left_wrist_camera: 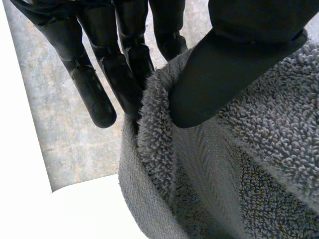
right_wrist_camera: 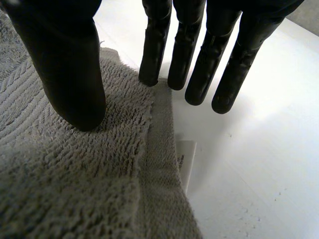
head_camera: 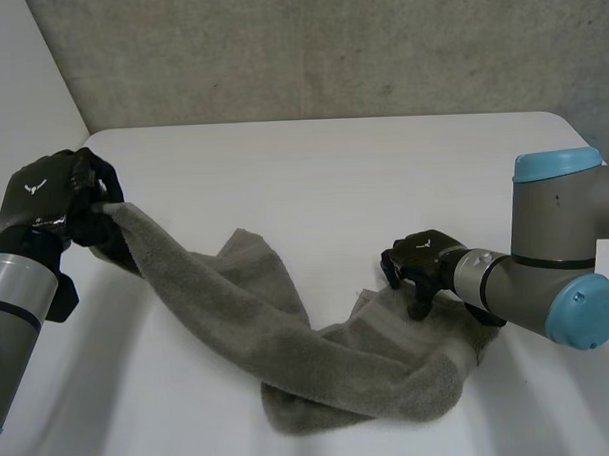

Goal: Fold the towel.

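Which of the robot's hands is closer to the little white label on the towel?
Right. The right hand rests at one edge of the towel, with the label near its fingertips. The left hand pinches the far end, raised.

We see a grey terry towel (head_camera: 288, 329), roped into a long crumpled band, one end lifted off the white table (head_camera: 333, 177), the rest sagging onto it, a white label (right_wrist_camera: 185, 162) peeking from one hem

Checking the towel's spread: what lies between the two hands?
The towel: in the head view it runs from the left hand, which pinches one end, in a rumpled band to the right hand.
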### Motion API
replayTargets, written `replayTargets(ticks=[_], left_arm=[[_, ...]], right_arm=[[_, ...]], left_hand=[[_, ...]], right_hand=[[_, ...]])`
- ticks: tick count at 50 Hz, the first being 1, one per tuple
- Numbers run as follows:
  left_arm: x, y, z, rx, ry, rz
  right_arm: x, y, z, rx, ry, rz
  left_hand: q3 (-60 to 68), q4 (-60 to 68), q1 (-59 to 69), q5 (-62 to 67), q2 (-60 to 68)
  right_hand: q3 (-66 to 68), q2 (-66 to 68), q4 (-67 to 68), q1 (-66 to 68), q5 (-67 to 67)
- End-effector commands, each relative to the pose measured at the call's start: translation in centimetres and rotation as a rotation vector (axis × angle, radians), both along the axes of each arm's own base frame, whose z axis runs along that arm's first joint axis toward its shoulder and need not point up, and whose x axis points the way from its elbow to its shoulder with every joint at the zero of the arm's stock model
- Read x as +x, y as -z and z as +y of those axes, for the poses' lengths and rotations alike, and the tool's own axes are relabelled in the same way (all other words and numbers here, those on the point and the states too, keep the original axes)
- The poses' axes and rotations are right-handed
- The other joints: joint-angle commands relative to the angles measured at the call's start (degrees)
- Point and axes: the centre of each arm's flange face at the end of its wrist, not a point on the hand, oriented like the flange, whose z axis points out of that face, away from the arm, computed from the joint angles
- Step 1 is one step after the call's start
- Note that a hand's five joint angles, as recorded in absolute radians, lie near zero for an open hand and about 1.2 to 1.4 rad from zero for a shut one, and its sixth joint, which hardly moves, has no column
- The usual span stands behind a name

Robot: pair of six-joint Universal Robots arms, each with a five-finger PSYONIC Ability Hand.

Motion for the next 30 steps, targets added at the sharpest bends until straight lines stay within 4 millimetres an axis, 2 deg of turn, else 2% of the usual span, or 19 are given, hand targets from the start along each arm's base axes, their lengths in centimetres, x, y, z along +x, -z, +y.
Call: replayTargets(ticks=[1,10,30], left_arm=[[0.0,0.1,0.0,0.005,0.001,0.001],[0.0,0.1,0.1,0.004,0.001,-0.001],[0.0,0.2,0.1,0.007,0.002,-0.001]], right_arm=[[0.0,-0.5,0.0,-0.010,0.002,-0.004],[-0.2,-1.0,0.4,-0.015,0.001,-0.008],[-0.1,0.2,0.3,0.008,0.000,0.003]], left_hand=[[10.2,10.2,11.8,11.3,10.3],[10.2,10.2,11.8,11.3,10.3],[10.2,10.2,11.8,11.3,10.3]], right_hand=[[-8.3,-9.3,-8.9,-8.2,-8.0],[-8.3,-9.3,-8.9,-8.2,-8.0],[-12.1,-13.1,-12.7,-12.1,-11.8]])
